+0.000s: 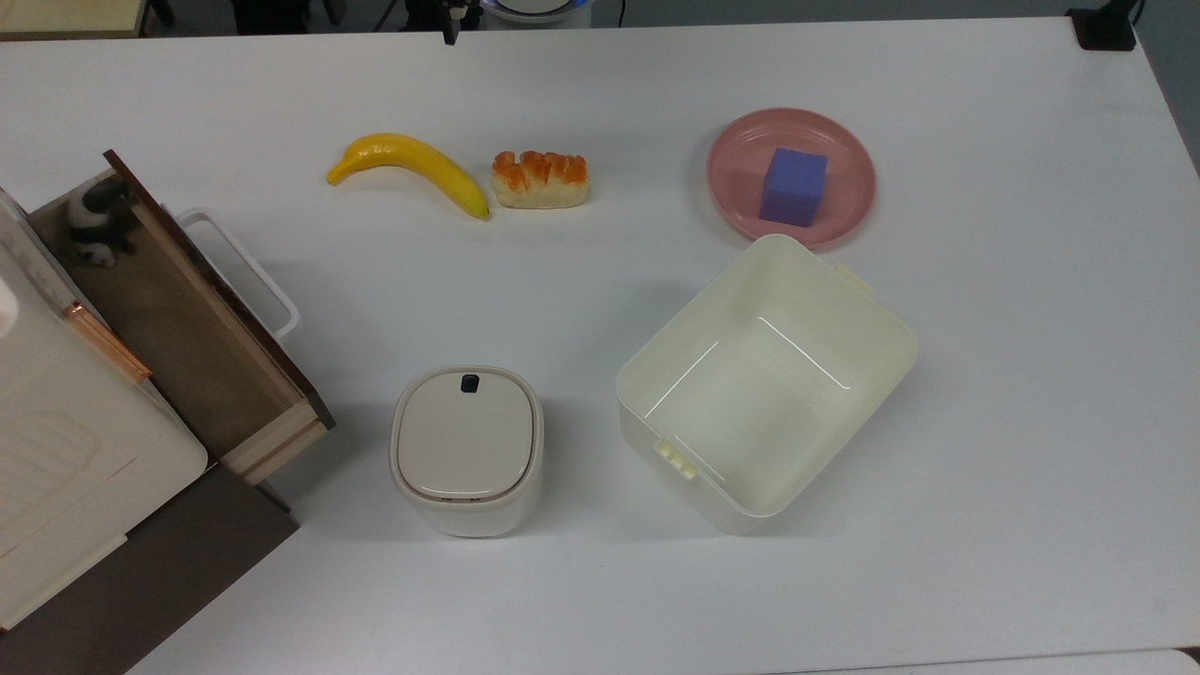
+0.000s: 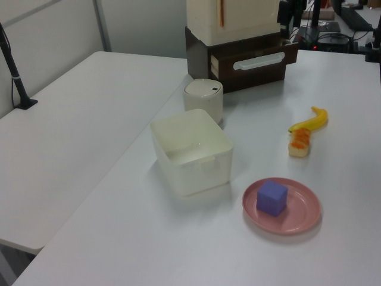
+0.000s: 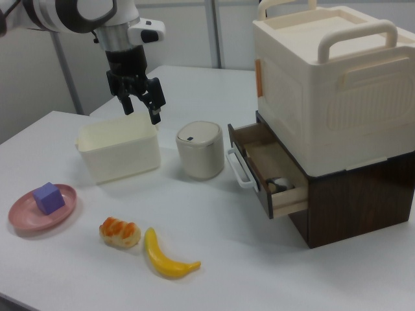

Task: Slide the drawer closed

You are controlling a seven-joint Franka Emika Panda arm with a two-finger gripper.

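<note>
right view showed the tool (image 3: 141, 103) hanging high near the table edge on the banana and bread side, fingers spread fairly wide and holding nothing, well apart from the drawer (image 3: 262, 165). the drawer stood pulled out of the dark brown cabinet (image 3: 353, 194) under the big cream box (image 3: 331, 84), its dark front panel and white loop handle (image 3: 237, 170) facing the lidded white container (image 3: 200, 149). a small black-and-white object (image 3: 280, 186) lay inside near one end.

the main risk seemed to be the crowded approach. in the top view the lidded container (image 1: 466, 450) sat just beside the drawer's (image 1: 187, 309) near corner, so a low sweep wide of the handle (image 1: 246, 272) could knock it. the drawer also sat angled to the worktop (image 1: 600, 84) edges in the top view; a push not lined up with its travel would likely jam it or shift the cabinet. pressing on the thin loop instead of the flat panel could let the fingers slip off or through it. the banana (image 3: 167, 257) and the bread piece (image 3: 119, 232) looked safely clear.
</note>
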